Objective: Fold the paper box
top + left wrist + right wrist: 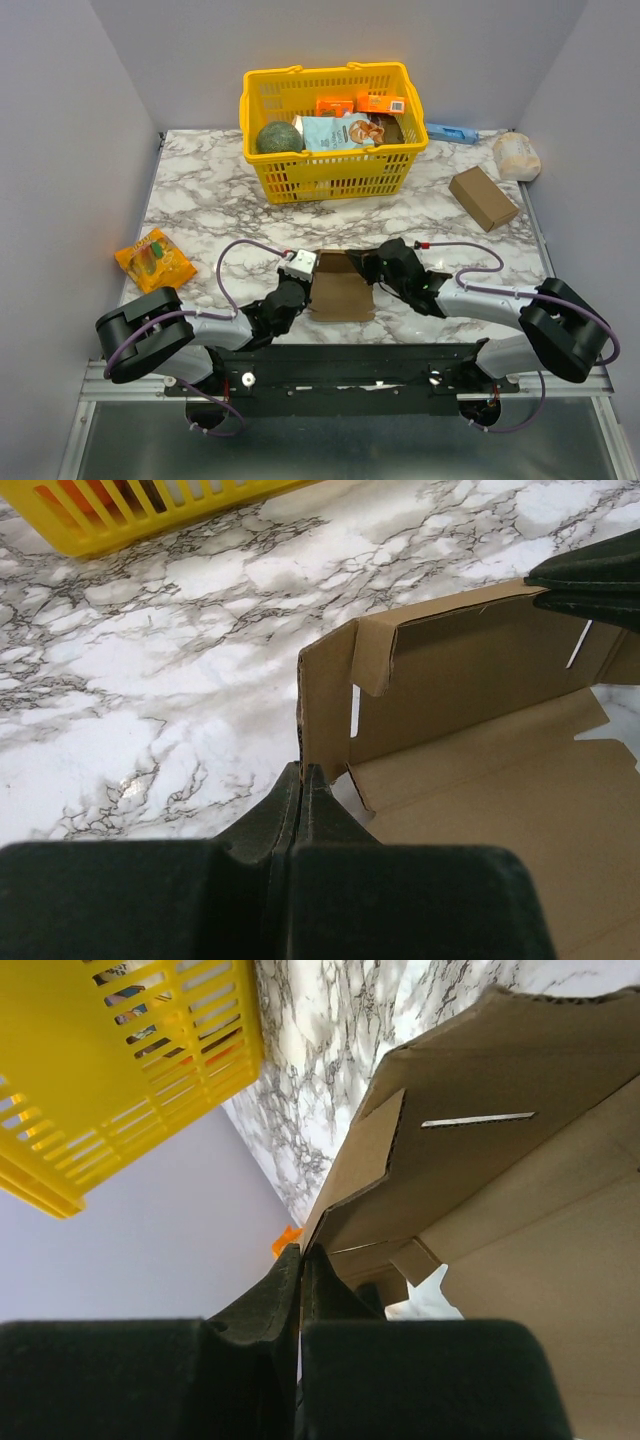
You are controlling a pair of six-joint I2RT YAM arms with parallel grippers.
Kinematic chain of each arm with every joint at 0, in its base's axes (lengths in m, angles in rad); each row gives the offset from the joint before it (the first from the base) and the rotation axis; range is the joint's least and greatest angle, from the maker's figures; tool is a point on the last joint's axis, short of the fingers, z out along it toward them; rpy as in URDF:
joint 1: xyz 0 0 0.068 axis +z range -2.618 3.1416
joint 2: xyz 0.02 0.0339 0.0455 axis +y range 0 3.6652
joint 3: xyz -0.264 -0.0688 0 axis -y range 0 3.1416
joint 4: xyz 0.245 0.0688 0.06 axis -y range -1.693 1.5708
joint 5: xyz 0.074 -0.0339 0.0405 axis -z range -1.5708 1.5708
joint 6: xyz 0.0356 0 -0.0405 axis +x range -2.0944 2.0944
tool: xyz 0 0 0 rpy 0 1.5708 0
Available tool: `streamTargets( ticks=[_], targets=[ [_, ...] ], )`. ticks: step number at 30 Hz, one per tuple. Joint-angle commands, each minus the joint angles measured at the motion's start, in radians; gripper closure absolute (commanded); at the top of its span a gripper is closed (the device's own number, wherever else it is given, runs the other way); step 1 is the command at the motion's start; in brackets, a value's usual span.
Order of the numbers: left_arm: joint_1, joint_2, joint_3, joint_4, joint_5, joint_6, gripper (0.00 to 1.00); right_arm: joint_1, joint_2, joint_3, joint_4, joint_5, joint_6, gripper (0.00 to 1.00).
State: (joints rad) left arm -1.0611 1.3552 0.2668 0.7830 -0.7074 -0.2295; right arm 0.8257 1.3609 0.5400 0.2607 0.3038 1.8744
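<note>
Plain brown paper box [342, 292], yellow basket [335, 176], white grey-veined marble table [200, 190]

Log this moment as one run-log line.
left gripper: shut on paper box wall | right gripper: shut on paper box edge | paper box: part-folded, wall raised, on table

Left gripper [301, 778] is pinched tight on the corner of the paper box [470, 680], whose back wall stands up off the marble table [170, 660]; yellow basket [80, 530] sits farther back.

White, grey-veined marble-patterned table [200, 180], boxed in by plain pale grey walls [60, 150] left, far and right; metal rail [120, 388] along its near edge.
</note>
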Motion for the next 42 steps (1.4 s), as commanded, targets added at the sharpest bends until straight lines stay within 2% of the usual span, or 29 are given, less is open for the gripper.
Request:
streamTargets(
  ticks=[1, 13, 18, 23, 26, 30, 31, 33, 35, 36, 37, 40, 42],
  targets=[
    [-0.005, -0.01, -0.021, 0.104, -0.003, 0.005, 1.0, 0.007, 0.032, -0.06, -0.025, 0.057, 0.005, 0.9],
    [-0.097, -0.008, -0.098, 0.334, -0.049, 0.16, 1.0, 0.007, 0.01, -0.097, -0.011, 0.098, 0.057, 0.79],
    [-0.119, -0.001, -0.1, 0.357, -0.06, 0.194, 1.0, 0.004, -0.006, -0.107, -0.017, 0.119, 0.069, 0.73],
    [-0.134, 0.002, -0.1, 0.371, -0.072, 0.21, 1.0, 0.004, -0.009, -0.106, -0.02, 0.132, 0.071, 0.72],
    [-0.134, 0.004, -0.1, 0.368, -0.069, 0.208, 1.0, 0.004, -0.006, -0.11, -0.021, 0.13, 0.072, 0.75],
    [-0.134, 0.005, -0.089, 0.349, -0.064, 0.199, 1.0, 0.004, -0.011, -0.112, -0.021, 0.13, 0.042, 0.91],
    [-0.132, 0.005, -0.087, 0.345, -0.058, 0.199, 0.95, 0.006, -0.013, -0.112, -0.021, 0.132, 0.034, 0.92],
    [-0.134, -0.001, -0.081, 0.326, -0.028, 0.199, 0.9, 0.004, -0.016, -0.115, -0.021, 0.141, 0.006, 0.95],
    [-0.134, -0.011, -0.077, 0.303, 0.006, 0.194, 0.76, 0.004, -0.022, -0.114, -0.021, 0.15, -0.017, 0.96],
    [-0.134, -0.031, -0.071, 0.288, 0.032, 0.19, 0.66, 0.004, -0.023, -0.115, -0.021, 0.159, -0.046, 0.98],
    [-0.134, -0.042, -0.066, 0.259, 0.075, 0.19, 0.48, 0.006, -0.025, -0.114, -0.021, 0.164, -0.06, 0.98],
    [-0.132, -0.122, -0.049, 0.127, 0.159, 0.171, 0.24, 0.004, -0.028, -0.118, -0.006, 0.179, -0.118, 1.0],
    [-0.128, -0.207, -0.041, 0.014, 0.204, 0.147, 0.19, 0.004, -0.026, -0.138, 0.024, 0.178, -0.147, 1.0]
  ],
)
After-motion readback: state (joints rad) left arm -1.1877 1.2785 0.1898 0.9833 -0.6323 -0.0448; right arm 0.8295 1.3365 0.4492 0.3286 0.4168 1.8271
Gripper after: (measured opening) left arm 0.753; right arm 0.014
